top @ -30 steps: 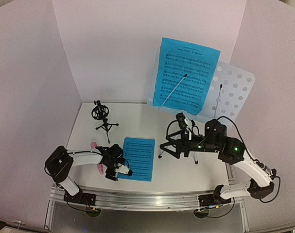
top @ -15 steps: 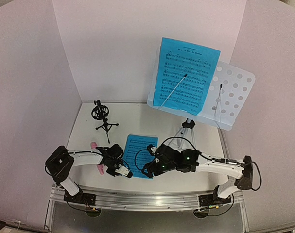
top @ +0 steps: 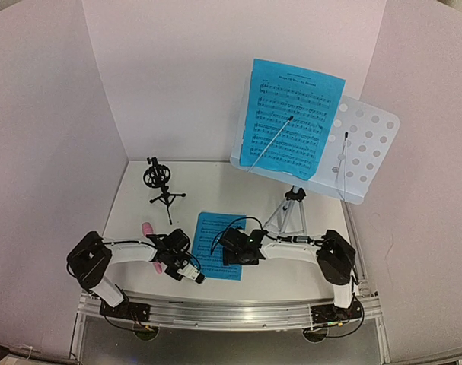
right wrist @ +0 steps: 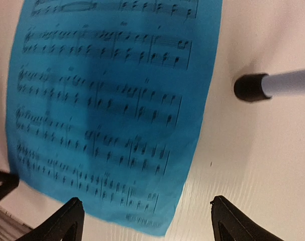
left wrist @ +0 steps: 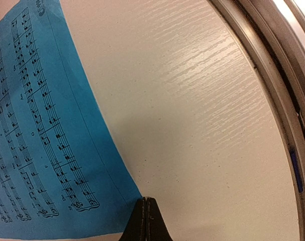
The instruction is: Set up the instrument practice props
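Observation:
The silver tripod music stand (top: 291,211) stands at the back right. One blue page (top: 291,118) rests on its perforated pale desk (top: 371,148). The other blue page (top: 215,245) (left wrist: 36,130) (right wrist: 112,110) lies flat on the table. My left gripper (top: 198,277) (left wrist: 146,200) is shut, its tips at that page's near corner; whether the paper is pinched I cannot tell. My right gripper (top: 224,249) (right wrist: 144,208) hangs open low over the same page. The pink microphone (top: 148,230) lies behind my left arm, partly hidden. The black tripod mic mount (top: 160,182) stands at the back left.
A black-capped stand foot (right wrist: 250,88) rests on the table just right of the page. A metal rail (left wrist: 288,100) (top: 231,308) runs along the table's near edge. White walls enclose the table on three sides.
My right arm swung from the stand's tripod down and left to hover over the table page. My left gripper went from open to shut at the page's corner.

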Controlling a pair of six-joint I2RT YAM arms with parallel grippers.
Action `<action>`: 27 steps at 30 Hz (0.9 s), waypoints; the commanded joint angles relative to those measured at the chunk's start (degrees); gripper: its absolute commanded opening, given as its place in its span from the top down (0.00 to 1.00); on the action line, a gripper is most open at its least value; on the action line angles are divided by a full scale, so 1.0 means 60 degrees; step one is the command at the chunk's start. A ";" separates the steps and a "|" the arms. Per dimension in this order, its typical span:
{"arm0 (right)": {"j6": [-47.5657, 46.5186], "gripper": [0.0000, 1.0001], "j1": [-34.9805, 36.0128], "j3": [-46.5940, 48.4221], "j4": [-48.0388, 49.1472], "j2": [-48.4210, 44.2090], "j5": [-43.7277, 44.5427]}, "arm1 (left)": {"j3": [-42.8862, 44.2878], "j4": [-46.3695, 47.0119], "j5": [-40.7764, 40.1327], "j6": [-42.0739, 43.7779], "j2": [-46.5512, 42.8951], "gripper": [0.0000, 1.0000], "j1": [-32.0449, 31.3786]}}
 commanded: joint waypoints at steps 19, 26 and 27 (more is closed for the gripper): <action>0.0613 0.31 -0.0519 0.1900 -0.0680 0.3212 -0.0407 | -0.0360 -0.0186 0.0485 0.0205 -0.0432 1.00 0.0003; 0.0631 0.65 -0.0555 0.2018 -0.0669 0.3184 -0.0501 | -0.0365 -0.0070 0.0507 0.0003 -0.0476 1.00 0.0001; 0.0622 0.71 -0.0558 0.2078 -0.0666 0.3218 -0.0540 | -0.0358 -0.0046 0.0507 -0.0060 -0.0470 1.00 0.0001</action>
